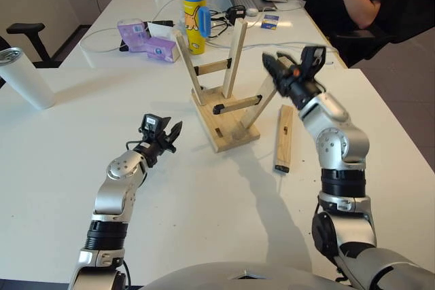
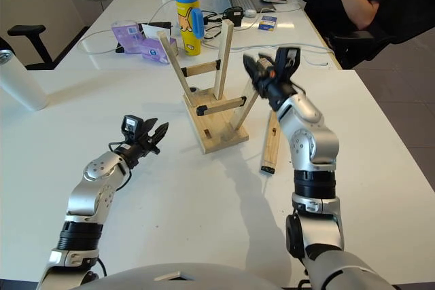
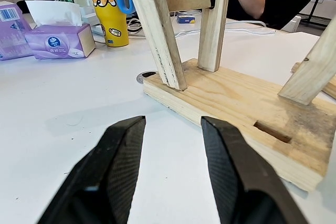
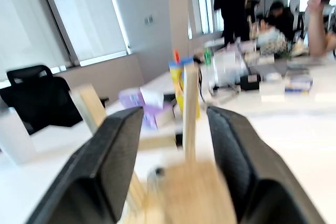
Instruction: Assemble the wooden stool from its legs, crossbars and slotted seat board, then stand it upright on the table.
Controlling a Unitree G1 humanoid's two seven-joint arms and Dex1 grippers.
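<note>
The slotted seat board (image 1: 228, 137) lies flat on the white table with three legs (image 1: 236, 56) standing up from it. Two of them are joined by a crossbar (image 1: 214, 67), and a second crossbar (image 1: 238, 104) runs to the slanted third leg (image 1: 262, 103). A loose leg (image 1: 283, 139) lies on the table to the board's right. My right gripper (image 1: 292, 64) is open in the air by the top of the slanted leg. My left gripper (image 1: 173, 135) is open, low over the table just left of the board. One open slot (image 3: 272, 131) shows in the board.
A yellow cup (image 1: 194, 22) and purple tissue packs (image 1: 160, 49) stand behind the stool, with cables and a laptop farther back. A white tumbler (image 1: 24, 76) is at the far left. The near table surface is bare white.
</note>
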